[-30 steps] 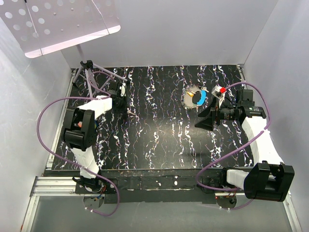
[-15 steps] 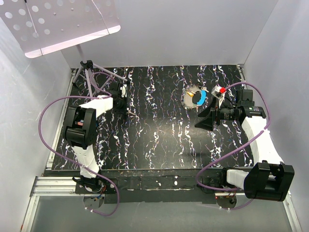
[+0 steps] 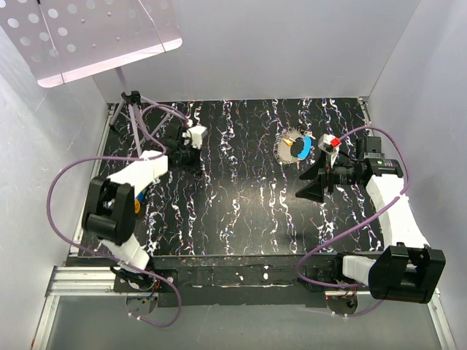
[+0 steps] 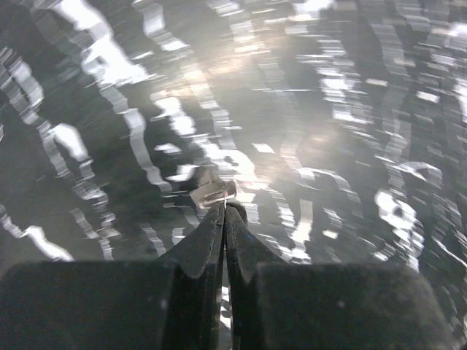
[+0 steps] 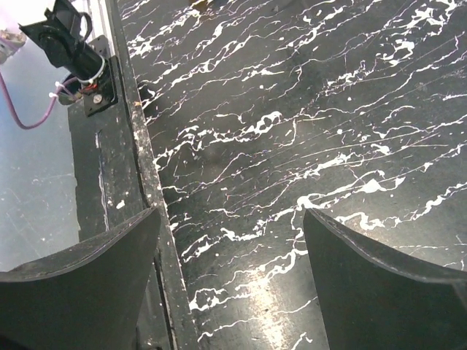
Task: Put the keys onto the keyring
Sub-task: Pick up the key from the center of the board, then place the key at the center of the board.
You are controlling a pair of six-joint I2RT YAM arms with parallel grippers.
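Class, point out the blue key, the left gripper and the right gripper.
blue key [image 3: 303, 148], top view, its blue head.
left gripper [image 4: 225, 208], left wrist view, where the shut fingertips meet.
right gripper [image 5: 232, 215], right wrist view, midway between its open fingertips.

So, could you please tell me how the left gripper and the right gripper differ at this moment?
The left gripper is shut, fingers pressed together; the right gripper is wide open. The left gripper pinches a small silvery piece, too blurred to name; the right gripper holds nothing. Both have dark fingers above the black marbled table.
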